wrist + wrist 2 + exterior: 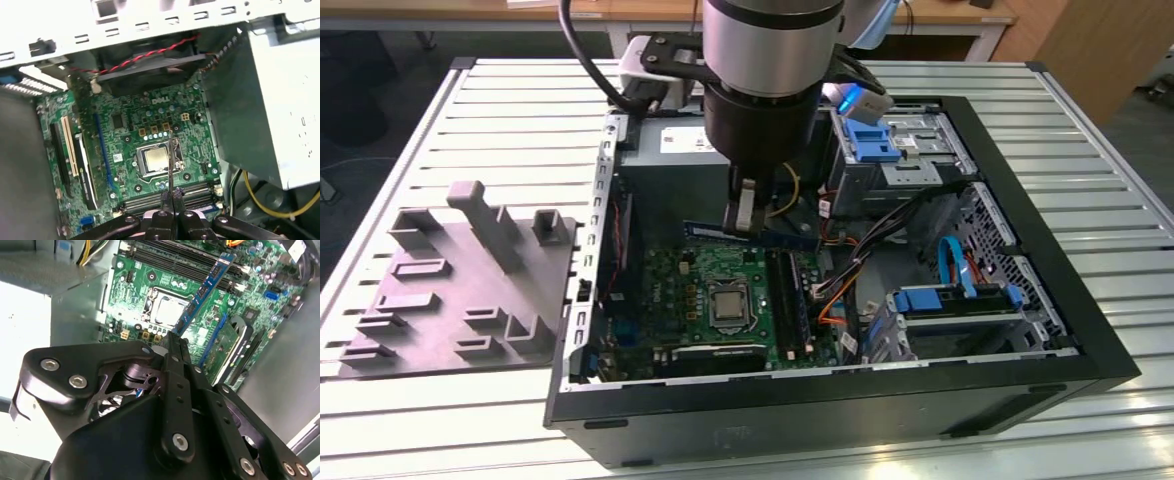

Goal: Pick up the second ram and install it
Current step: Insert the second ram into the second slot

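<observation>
Basically, pick was done: my gripper [175,338] was pinching the middle of the second ram [205,290], holding it over the motherboard [131,290] inside the open case [827,410]. The grey holder tray [414,300] sat well apart on the exterior view's left. Install remained, in my judgement: the stick hung above the board, not seated in the memory slots [783,290] just beside the CPU socket [723,303].

arm [767,60]: vertical, wrist down | tool [744,222]: pointing down, fingers pinched on second ram [781,240]
</observation>
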`<state>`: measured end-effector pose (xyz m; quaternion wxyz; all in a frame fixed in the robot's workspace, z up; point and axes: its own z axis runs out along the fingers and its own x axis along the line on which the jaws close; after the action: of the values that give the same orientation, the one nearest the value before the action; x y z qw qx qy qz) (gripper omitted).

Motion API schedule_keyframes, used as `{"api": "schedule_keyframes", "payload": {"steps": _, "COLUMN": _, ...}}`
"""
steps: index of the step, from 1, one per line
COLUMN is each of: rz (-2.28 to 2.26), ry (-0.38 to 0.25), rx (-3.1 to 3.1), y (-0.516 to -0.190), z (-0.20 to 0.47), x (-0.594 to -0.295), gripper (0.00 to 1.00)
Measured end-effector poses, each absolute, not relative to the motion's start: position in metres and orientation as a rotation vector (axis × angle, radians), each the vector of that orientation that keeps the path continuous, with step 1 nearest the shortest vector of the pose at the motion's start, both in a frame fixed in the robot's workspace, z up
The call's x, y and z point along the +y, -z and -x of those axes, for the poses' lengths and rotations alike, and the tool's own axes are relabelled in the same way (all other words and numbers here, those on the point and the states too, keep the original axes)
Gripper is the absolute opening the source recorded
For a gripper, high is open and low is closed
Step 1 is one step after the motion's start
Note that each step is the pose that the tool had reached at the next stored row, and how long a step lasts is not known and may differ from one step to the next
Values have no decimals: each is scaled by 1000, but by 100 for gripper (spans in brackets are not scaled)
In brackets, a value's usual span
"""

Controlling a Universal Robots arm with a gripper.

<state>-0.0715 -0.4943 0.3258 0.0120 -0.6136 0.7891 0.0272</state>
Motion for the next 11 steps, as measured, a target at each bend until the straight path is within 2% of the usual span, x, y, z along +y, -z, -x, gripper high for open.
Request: {"api": "schedule_keyframes", "payload": {"steps": 11, "rz": 1656, "ry": -81, "rx": 2634, "y": -322, "z": 72, "x": -494, "gripper": 11}}
